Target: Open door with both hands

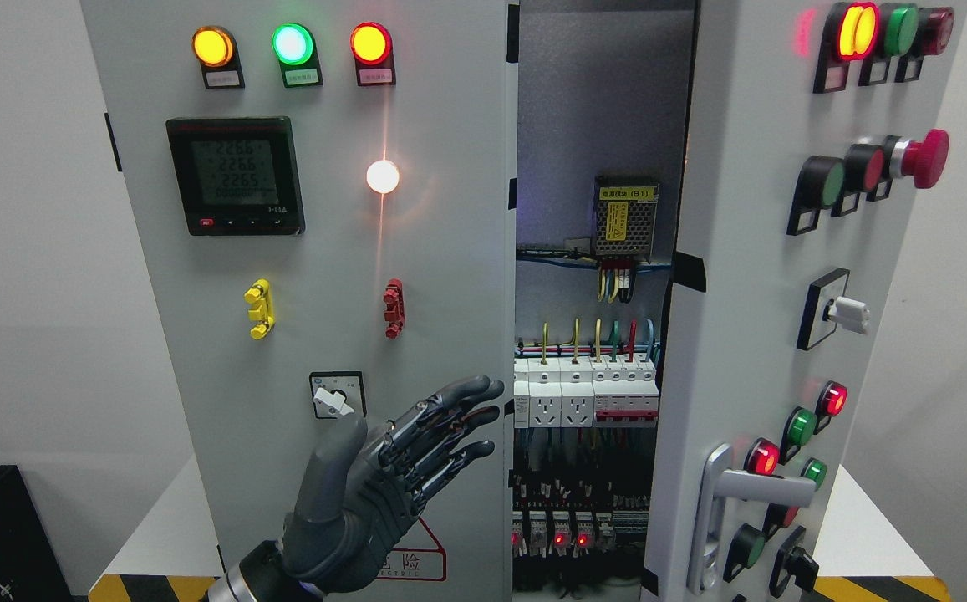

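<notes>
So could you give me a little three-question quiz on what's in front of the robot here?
1. True or false: the right door of the cabinet stands open.
2. Which lamp on the left door sits between the yellow lamp and the red lamp?
3. The left hand is: A) gripping the door handle, B) open beside the left door's free edge, C) turning the rotary switch.

Key: 1 true. 2 the green lamp. 3 B.
</notes>
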You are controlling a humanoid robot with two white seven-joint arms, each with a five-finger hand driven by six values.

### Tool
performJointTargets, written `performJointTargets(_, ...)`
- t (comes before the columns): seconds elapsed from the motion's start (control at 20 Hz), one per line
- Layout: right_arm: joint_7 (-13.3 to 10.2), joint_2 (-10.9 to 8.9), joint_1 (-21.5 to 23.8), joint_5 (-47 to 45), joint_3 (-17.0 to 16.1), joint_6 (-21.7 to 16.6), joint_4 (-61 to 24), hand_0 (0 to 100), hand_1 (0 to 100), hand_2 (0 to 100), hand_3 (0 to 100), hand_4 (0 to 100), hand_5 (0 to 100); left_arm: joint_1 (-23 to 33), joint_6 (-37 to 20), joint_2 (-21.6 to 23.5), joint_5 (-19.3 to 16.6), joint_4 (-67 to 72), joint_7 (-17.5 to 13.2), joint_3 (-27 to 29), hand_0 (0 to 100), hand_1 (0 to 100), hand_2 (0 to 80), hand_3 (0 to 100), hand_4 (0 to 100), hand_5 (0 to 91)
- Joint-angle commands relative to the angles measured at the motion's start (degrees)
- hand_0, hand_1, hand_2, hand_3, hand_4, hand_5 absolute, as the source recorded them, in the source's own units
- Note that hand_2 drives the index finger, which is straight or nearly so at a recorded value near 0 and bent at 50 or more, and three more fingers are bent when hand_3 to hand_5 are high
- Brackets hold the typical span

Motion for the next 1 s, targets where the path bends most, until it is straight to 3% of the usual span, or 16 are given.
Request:
performJointTargets(0.0,0.0,0.0,0.0,0.0,0.0,0.02,-0.02,19,0,0,0,0,0,-9.45,0.83,2.6,9.11,-0.34,-0.04,-6.32,0,0,0.0,0,0,0.0)
performJointTargets(0.1,0.0,0.0,0.0,0.0,0.0,0.02,-0.02,19,0,0,0,0,0,-12.7,1.18,2.34,10.16,-0.34,-0.04,-9.13,0,0,0.0,0,0,0.0)
performJointTargets(0.35,0.0,0.0,0.0,0.0,0.0,0.02,-0.02,19,0,0,0,0,0,-21.5,4.16,1.2,18.95,-0.08,-0.04,-13.8,0,0,0.0,0,0,0.0)
performJointTargets(0.6,0.0,0.0,0.0,0.0,0.0,0.02,-0.02,19,0,0,0,0,0,-23.0,8.74,-3.19,20.18,0.27,-0.04,-14.24,0,0,0.0,0,0,0.0)
performJointTargets(0.95,0.0,0.0,0.0,0.0,0.0,0.02,-0.02,19,0,0,0,0,0,-25.98,9.53,-7.41,20.45,1.41,0.05,-17.14,0,0,0.0,0,0,0.0)
